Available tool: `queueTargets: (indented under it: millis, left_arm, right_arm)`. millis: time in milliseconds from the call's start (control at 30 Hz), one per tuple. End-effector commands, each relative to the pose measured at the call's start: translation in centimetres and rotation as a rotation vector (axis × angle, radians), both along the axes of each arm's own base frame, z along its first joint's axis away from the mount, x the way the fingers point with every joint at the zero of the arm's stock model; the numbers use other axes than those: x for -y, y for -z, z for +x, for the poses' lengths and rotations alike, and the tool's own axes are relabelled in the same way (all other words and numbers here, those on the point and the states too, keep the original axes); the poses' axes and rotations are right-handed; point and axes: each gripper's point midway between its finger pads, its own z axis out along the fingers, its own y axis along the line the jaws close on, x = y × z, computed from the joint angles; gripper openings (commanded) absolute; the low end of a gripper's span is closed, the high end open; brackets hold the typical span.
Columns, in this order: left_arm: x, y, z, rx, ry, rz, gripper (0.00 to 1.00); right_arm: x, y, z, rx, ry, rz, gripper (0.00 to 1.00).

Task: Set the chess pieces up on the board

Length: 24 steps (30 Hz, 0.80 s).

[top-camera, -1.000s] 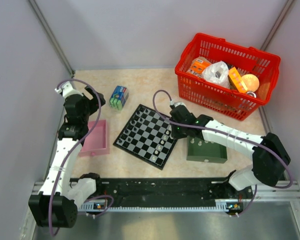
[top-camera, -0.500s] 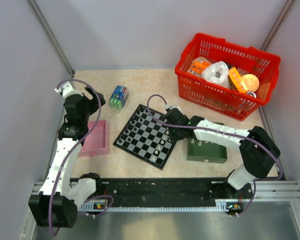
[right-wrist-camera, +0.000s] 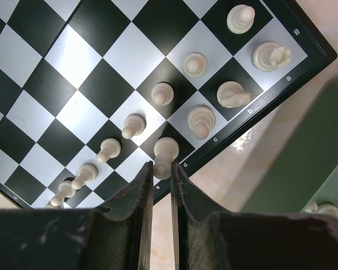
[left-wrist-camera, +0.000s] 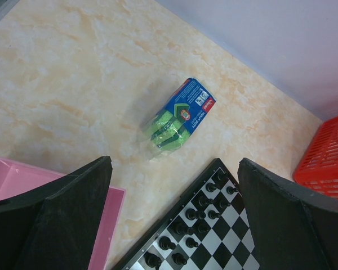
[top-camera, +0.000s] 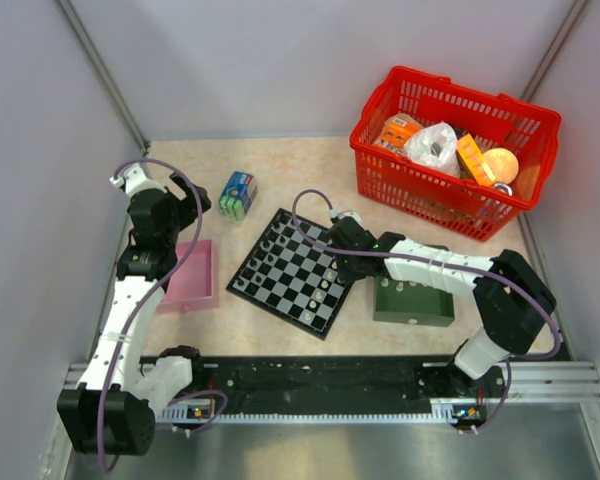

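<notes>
Right end effector set low at the board's edge, its fingers drawn almost together on the head of a pale piece.
That piece stands on the back-row square marked d, beside three pale pieces already placed on a to c, with a line of pale pawns in front. Dark pieces fill the opposite side. Judging by this, the set-up is well past half: the remaining pale back-row squares look empty, and a few pale pieces wait in the green tray. Left end effector hangs spread wide above the tabletop, holding nothing.
</notes>
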Motion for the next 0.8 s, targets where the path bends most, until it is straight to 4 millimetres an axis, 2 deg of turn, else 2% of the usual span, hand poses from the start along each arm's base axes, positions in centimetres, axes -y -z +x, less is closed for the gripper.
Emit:
queueTargets:
  millis: [0, 167, 500, 600, 767]
  left_arm:
    - [-0.4, -1.3, 0.4, 0.056, -0.018, 0.001, 0.99]
    - [-0.4, -1.4, 0.4, 0.057, -0.018, 0.001, 0.99]
    - [-0.4, -1.4, 0.4, 0.06, -0.016, -0.002, 0.99]
    - [-0.3, -1.6, 0.4, 0.062, -0.012, -0.001, 0.99]
    - [-0.5, -1.7, 0.3, 0.061, -0.02, 0.006, 0.99]
  right_arm:
    - [-1.1, -0.8, 0.7, 0.032, -0.009, 0.015, 0.15]
    - [-1.4, -1.2, 0.7, 0.036, -0.027, 0.029, 0.23]
    - [-1.9, -2.2, 0.5, 0.038, -0.048, 0.054, 0.31]
    - [-2.1, -3.4, 0.5, 0.049, -0.05, 0.075, 0.33]
    - [-1.0, -7.4, 0.5, 0.133, -0.021, 0.125, 0.4]
